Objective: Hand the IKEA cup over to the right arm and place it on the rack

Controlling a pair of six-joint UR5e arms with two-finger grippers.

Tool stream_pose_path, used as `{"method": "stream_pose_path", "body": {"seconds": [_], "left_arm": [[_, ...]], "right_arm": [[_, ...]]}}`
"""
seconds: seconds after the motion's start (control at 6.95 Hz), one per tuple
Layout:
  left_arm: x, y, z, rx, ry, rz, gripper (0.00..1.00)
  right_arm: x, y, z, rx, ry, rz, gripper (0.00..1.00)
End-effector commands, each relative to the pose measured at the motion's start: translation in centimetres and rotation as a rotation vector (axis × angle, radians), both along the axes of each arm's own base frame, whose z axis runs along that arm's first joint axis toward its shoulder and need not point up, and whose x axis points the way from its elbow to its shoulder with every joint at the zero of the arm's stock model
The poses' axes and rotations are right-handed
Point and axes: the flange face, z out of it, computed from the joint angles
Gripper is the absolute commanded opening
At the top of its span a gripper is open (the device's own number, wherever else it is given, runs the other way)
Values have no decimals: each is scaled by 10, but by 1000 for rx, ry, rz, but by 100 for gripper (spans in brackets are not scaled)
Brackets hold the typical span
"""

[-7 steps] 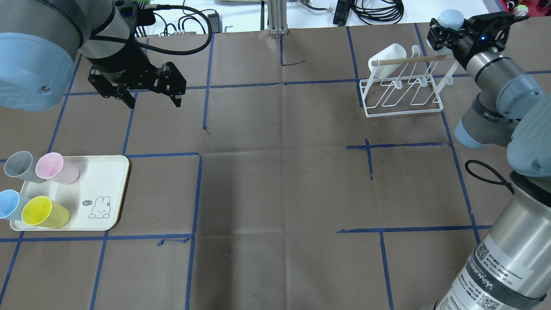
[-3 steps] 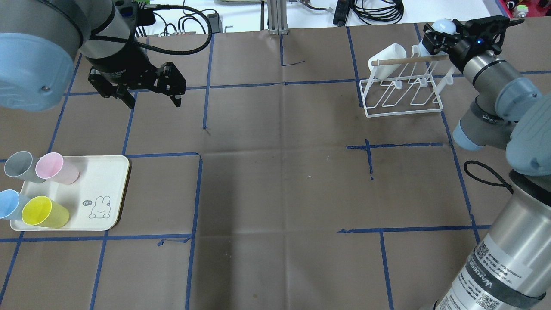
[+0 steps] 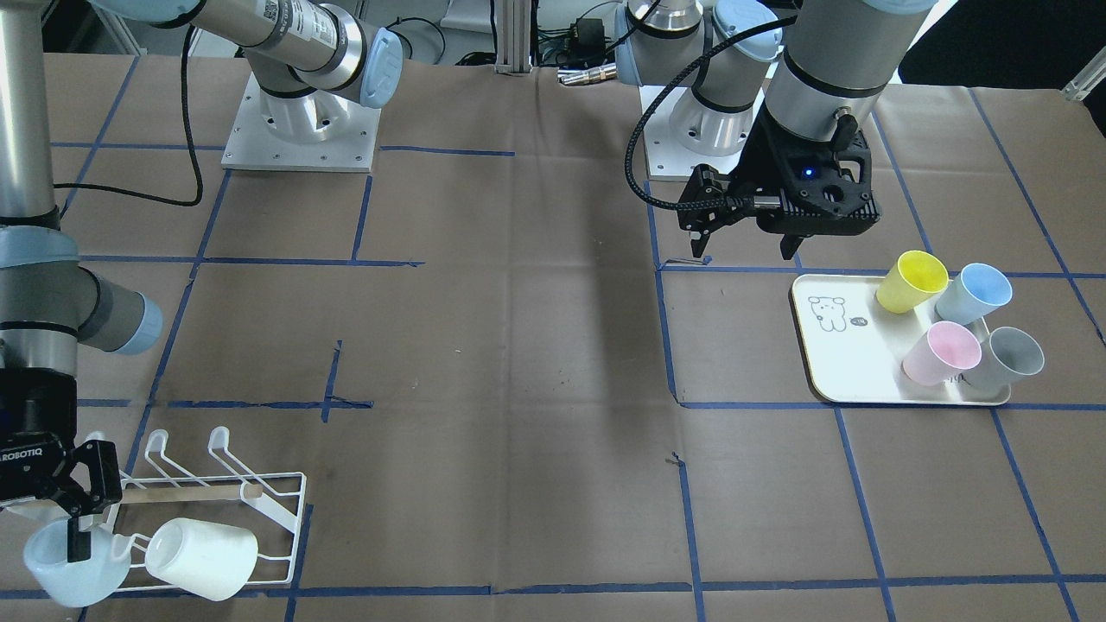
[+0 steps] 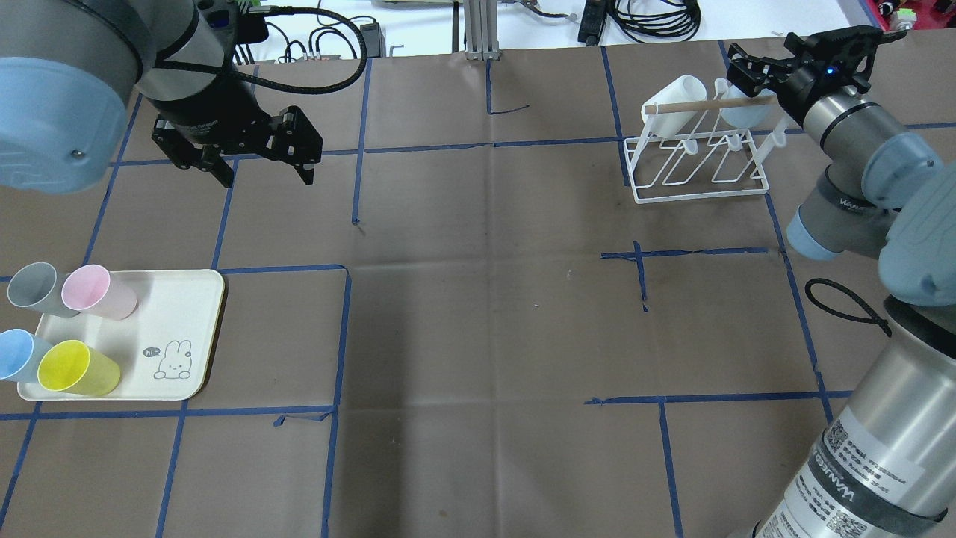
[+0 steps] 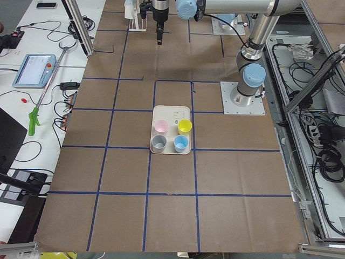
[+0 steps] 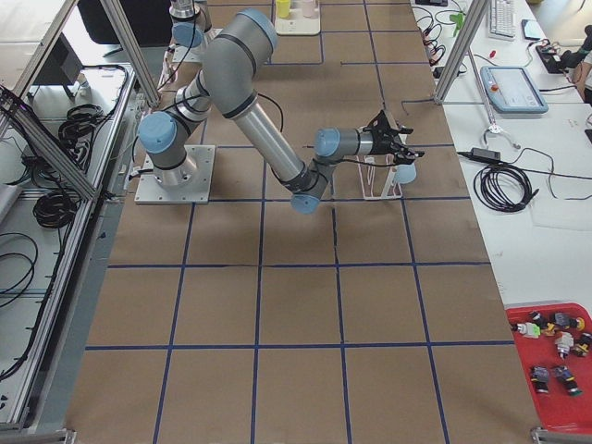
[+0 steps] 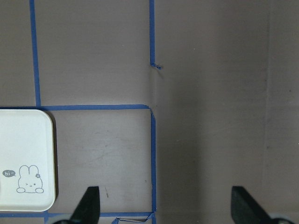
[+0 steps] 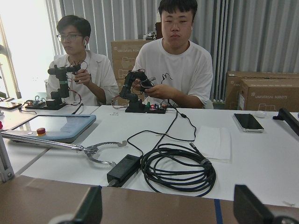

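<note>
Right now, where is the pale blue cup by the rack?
The pale blue cup is at the front-facing view's bottom-left corner, at the end of the rack beside the white cup, just under the right gripper.

The bench (image 4: 478, 314) is covered with matt brown paper, creased in folds, and marked by smooth blue tape (image 4: 341, 336). At one o'clock the rack (image 4: 702, 196) is white coated wire with a pale bare wooden dowel (image 4: 694, 105). At eight o'clock the cream tray (image 4: 179, 299) and the cups (image 4: 75, 368) look like smooth matt plastic. The right arm (image 4: 881, 448) is brushed silver metal with pale blue plastic caps (image 4: 810, 232).
</note>
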Motion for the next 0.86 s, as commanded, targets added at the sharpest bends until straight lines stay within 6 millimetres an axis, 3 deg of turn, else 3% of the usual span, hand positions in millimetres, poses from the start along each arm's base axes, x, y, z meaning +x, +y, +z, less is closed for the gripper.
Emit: {"method": "stream_pose_path", "body": {"seconds": [0.0, 0.29, 0.72], "left_arm": [[-1, 0, 0, 1, 5, 23, 99], [0, 0, 0, -1, 6, 23, 99], [0, 0, 0, -1, 6, 19, 99]], "right_arm": [[0, 2, 30, -47, 22, -2, 100], [2, 7, 75, -38, 32, -5, 100], [5, 13, 140, 190, -62, -6, 100]]}}
